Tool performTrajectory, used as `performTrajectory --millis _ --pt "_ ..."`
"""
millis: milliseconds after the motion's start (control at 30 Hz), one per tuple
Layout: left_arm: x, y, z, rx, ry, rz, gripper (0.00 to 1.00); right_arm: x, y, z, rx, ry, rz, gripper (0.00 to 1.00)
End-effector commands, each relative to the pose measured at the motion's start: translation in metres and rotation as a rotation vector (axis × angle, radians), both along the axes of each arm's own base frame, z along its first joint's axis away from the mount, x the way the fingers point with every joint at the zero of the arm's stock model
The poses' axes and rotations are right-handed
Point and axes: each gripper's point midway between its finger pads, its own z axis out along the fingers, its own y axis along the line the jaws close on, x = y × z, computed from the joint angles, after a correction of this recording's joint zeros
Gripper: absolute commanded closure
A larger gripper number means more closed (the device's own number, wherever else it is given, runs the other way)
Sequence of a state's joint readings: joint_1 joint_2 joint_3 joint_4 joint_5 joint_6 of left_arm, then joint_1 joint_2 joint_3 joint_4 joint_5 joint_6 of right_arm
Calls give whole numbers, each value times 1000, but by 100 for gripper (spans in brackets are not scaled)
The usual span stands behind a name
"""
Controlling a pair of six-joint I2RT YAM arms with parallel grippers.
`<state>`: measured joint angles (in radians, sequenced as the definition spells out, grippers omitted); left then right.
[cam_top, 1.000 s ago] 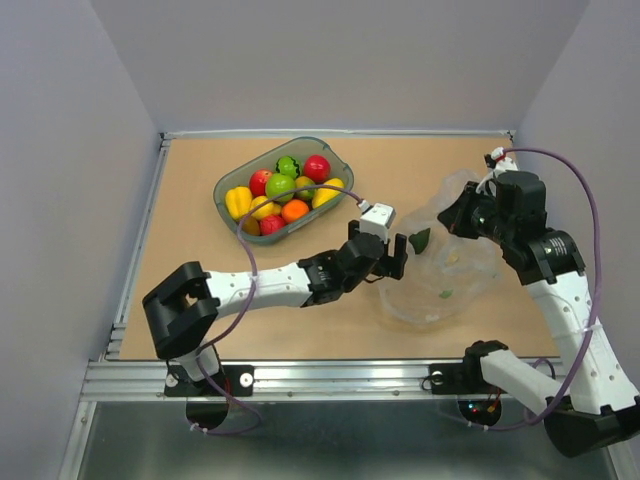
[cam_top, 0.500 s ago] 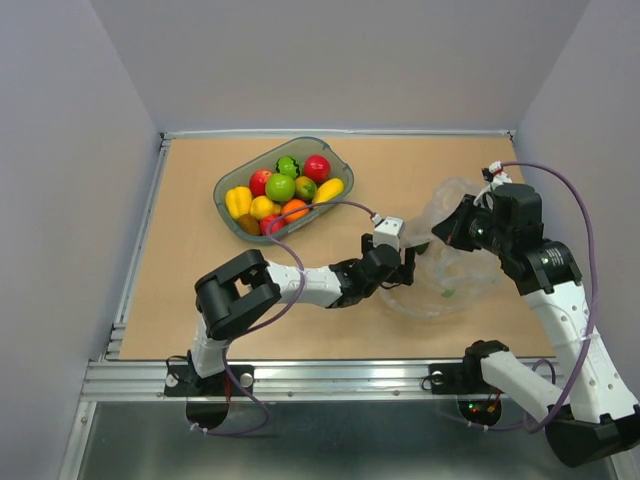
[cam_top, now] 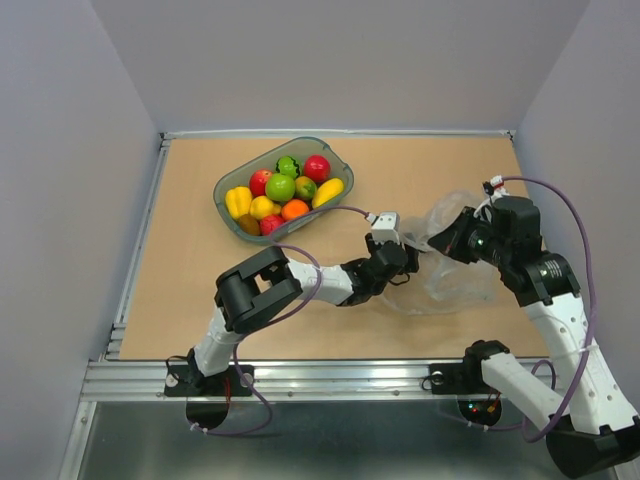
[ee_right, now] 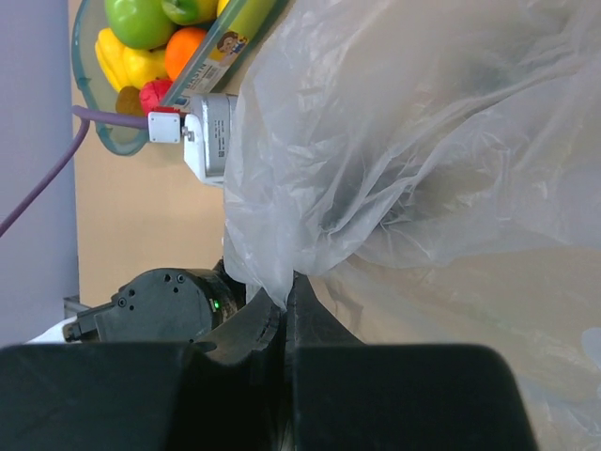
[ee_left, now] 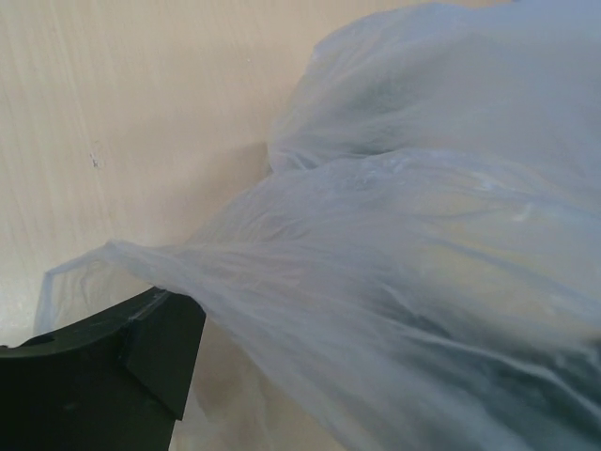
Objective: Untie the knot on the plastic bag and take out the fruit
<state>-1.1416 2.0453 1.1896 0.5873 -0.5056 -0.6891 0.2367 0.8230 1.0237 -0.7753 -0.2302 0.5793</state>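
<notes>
On the counter (cam_top: 200, 290), the plastic bag (cam_top: 455, 288) lies between both arms: left fingers (cam_top: 402, 266) at its left edge, opening indiscernible; right fingers (cam_top: 447, 242) clamped shut on its upper fold.

left gripper (cam_top: 404, 264) fingertips hidden under plastic bag (cam_top: 452, 278), what lies inside too blurred to tell, bag cropped in wrist views

Robot lab rig: plain grey walls (cam_top: 340, 60), alu rail (cam_top: 330, 378), wood tabletop (cam_top: 200, 270).
</notes>
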Motion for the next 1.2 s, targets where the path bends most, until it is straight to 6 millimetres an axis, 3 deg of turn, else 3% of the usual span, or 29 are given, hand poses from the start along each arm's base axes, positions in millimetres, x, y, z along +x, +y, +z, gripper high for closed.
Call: performTrajectory --millis 0,33,67,133,167,200,267,333,367,400,433,533,567,667,733,767,800,833,900,1033,1167 --pt "15 -15 39 -164 -39 46 31 -1 7 2 50 -10 10 99" --pt "16 -16 37 -170 -35 45 35 -2 7 2 53 -9 11 100" --pt "17 -18 34 -179 -26 45 47 -1 6 3 52 -11 3 99" --pt "18 -17 31 -184 -24 45 61 0 4 3 45 -16 -14 100" --pt "19 -16 32 -183 -28 43 83 0 3 4 43 -18 -18 99" --pt "20 -11 29 -174 -30 48 92 1 2 4 39 -21 -23 100" --pt "22 -8 41 -187 -53 34 100 3 -2 4 25 -27 -43 100" --pt "26 6 46 -145 -86 31 100 7 -10 1 -5 -33 -85 100" --pt "27 13 66 -153 -119 38 100 10 -14 1 -20 -37 -108 99" --pt "29 27 67 -91 -159 50 100 12 -19 -1 -40 -44 -130 100" --pt "35 40 91 -93 -201 79 100 16 -31 -4 -86 -51 -183 100" --pt "45 69 114 63 -323 64 100 26 -59 -8 -191 -70 -309 100" --pt "43 72 136 76 -367 38 100 28 -65 -10 -223 -68 -329 100" --pt "38 77 179 194 -461 -22 100 34 -83 -20 -299 -50 -408 99" --pt "15 60 200 181 -486 -135 100 37 -87 -37 -336 -5 -422 99" --pt "-7 47 214 155 -513 -222 100 38 -87 -42 -335 7 -429 100" --pt "-15 41 216 151 -518 -263 100 39 -85 -50 -330 23 -425 99" --pt "-21 35 213 171 -500 -301 100 38 -79 -64 -317 54 -399 99" --pt "-30 26 196 194 -450 -369 100 40 -70 -74 -272 62 -383 99" --pt "-43 32 137 307 -294 -438 100 35 -59 -103 -238 117 -340 100" --pt "-56 50 129 307 -252 -450 100 28 -63 -123 -274 158 -333 99"
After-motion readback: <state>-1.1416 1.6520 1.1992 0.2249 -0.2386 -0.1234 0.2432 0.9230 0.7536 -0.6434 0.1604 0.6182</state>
